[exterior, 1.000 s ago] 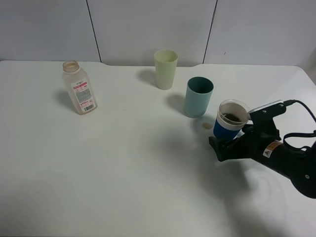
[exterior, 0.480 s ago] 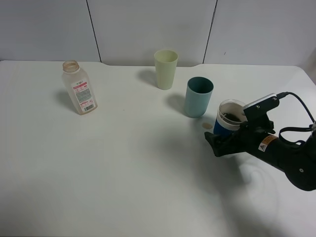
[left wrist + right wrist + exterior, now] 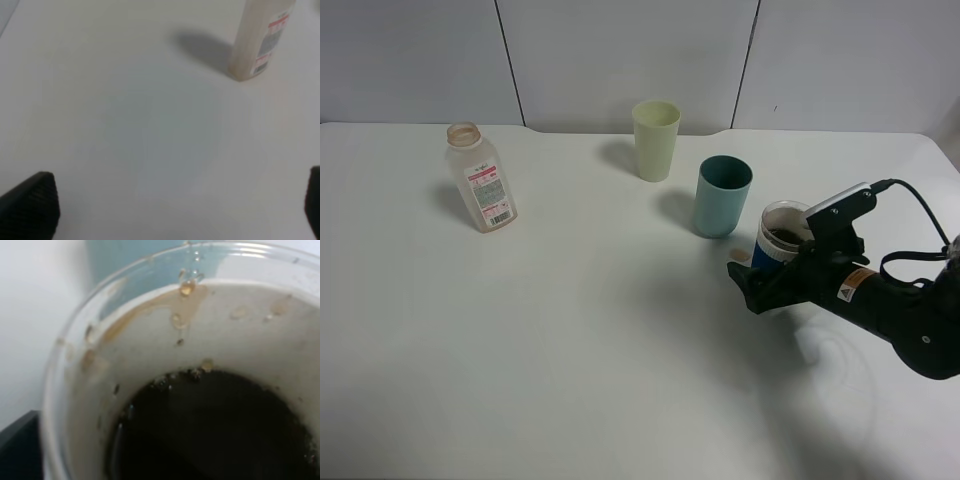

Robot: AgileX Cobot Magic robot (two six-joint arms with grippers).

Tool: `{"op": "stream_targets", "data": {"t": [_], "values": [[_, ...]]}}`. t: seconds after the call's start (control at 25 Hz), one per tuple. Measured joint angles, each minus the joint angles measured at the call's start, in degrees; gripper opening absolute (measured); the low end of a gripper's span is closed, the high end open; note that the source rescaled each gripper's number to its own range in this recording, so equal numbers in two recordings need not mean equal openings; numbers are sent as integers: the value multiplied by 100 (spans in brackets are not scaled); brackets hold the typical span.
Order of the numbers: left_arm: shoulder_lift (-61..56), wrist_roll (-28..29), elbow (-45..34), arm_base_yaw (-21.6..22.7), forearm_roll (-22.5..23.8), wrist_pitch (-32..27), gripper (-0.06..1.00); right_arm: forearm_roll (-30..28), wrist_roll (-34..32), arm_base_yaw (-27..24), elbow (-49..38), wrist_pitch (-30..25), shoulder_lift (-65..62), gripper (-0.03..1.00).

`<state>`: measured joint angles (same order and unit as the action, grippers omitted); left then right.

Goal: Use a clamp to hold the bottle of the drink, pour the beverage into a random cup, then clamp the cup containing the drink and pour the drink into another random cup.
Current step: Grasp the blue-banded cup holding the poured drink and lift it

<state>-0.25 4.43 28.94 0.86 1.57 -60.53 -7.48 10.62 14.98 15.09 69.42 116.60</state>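
My right gripper (image 3: 767,275) is shut on the cup containing the drink (image 3: 778,240), a short clear cup with a blue sleeve, and holds it upright just right of the teal cup (image 3: 723,196). The right wrist view looks into this cup (image 3: 165,330), where the dark brown beverage (image 3: 215,425) sits low and drops cling to the wall. The bottle (image 3: 480,178) stands capless at the far left and looks nearly empty; it also shows in the left wrist view (image 3: 260,45). My left gripper (image 3: 172,202) is open and empty above bare table, out of the exterior view.
A pale green cup (image 3: 656,140) stands at the back, left of the teal cup (image 3: 140,255). A small tan spot (image 3: 737,256) lies on the white table (image 3: 600,350) beside the held cup. A black cable (image 3: 920,215) loops behind the right arm.
My right gripper has carried the blue-sleeved cup a little to the left and back, closer to the teal cup. The bottle and the other cups have not moved.
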Motion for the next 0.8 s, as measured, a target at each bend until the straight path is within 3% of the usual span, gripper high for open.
{"op": "stream_targets", "data": {"t": [0.08, 0.16, 0.2, 0.8], "values": [[0, 0, 0, 0, 0, 0, 100, 0, -52, 0, 0, 0, 0, 49], [0, 0, 0, 0, 0, 0, 100, 0, -77, 0, 0, 0, 0, 7], [0, 0, 0, 0, 0, 0, 100, -8, -102, 0, 0, 18, 0, 0], [0, 0, 0, 0, 0, 0, 100, -16, -112, 0, -19, 28, -5, 0]]}}
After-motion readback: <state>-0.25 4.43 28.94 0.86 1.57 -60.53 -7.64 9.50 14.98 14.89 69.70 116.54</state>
